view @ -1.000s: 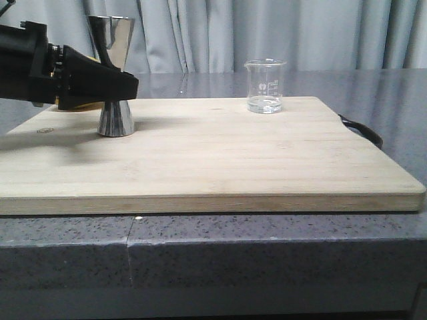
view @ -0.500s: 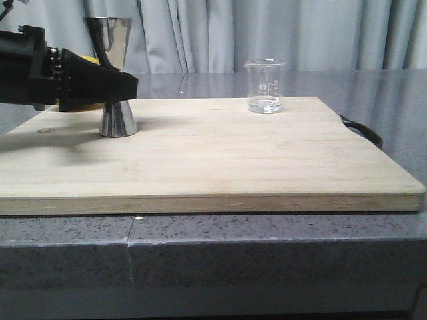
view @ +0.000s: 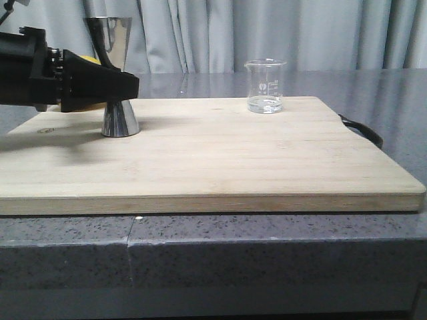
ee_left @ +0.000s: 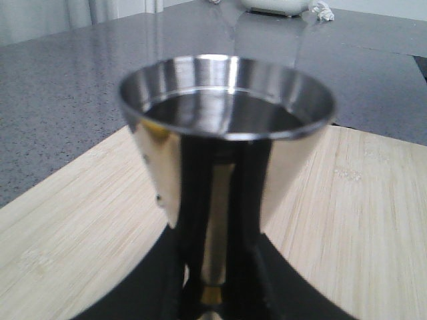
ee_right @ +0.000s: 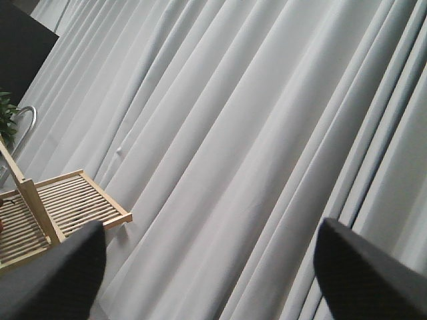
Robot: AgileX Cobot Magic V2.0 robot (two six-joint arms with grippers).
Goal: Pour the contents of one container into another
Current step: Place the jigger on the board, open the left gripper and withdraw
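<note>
One grey speckled surface [view: 267,253], grey curtain [view: 300,33] behind it. One bamboo cutting board [view: 220,167] lies flat on the surface; small round burned logo near its left edge, unreadable. A dark loop or handle [view: 363,130] shows at the board's right edge, partly hidden.

Two arms, one in front view: the left arm comes in from the left, and its left tool [view: 123,87] is clamped on the waist of the jigger [view: 119,100]. In the left wrist view the fingers [ee_left: 160,280] sit on either side of the narrow middle, gold band visible between them.

One jigger: steel, hourglass, upright, base on the board near the far left corner. Upper cup looks dark inside; contents cannot be told.

One beaker [view: 265,85]: clear glass with pour lip, upright near the board's far edge, right of centre, well apart from the jigger. A little clear liquid at the bottom. White graduation marks and a small round emblem printed on it, too small to read.

Right tool [ee_right: 213,280]: fingers apart, aimed at the curtain, holding nothing. One wooden slatted rack [ee_right: 53,213] in that view.
</note>
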